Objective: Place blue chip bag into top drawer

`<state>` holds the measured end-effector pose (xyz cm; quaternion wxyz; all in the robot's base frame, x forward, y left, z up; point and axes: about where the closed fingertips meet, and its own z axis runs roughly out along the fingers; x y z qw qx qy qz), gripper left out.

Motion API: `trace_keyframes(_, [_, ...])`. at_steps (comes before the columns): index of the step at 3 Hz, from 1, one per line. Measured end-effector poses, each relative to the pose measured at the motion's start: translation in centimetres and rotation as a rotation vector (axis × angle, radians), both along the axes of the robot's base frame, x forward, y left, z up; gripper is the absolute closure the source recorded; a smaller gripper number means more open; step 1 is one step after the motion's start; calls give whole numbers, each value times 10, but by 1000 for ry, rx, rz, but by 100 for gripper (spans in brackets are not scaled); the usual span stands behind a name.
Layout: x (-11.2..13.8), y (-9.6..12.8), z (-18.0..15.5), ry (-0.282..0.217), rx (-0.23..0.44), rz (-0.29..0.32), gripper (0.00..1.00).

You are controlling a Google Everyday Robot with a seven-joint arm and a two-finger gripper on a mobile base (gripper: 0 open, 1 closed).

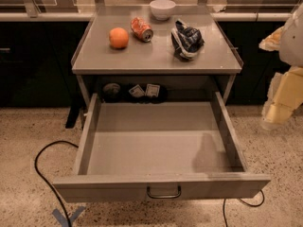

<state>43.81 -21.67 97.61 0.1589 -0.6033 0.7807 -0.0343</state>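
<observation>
The blue chip bag (187, 39) lies crumpled on the right side of the grey cabinet top (151, 56), dark navy with white edges. The top drawer (109, 187) is pulled wide open below it, and its inside is bare. A small dark pull handle (164, 193) sits at the centre of the drawer's front panel. My gripper (278, 109) shows as cream-coloured parts at the right edge of the camera view. It is beside the cabinet, well above the height of the drawer, clear of the bag and holding nothing that I can see.
On the cabinet top are an orange (119, 38), an orange-red soda can (141, 29) on its side and a white bowl (162, 8) at the back. Small dark items (137, 91) sit behind the drawer. A black cable (41, 171) loops on the floor at left.
</observation>
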Motion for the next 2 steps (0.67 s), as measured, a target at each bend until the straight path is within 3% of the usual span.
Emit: trace_keyframes(2, [2,2,3,-22,4,6,0])
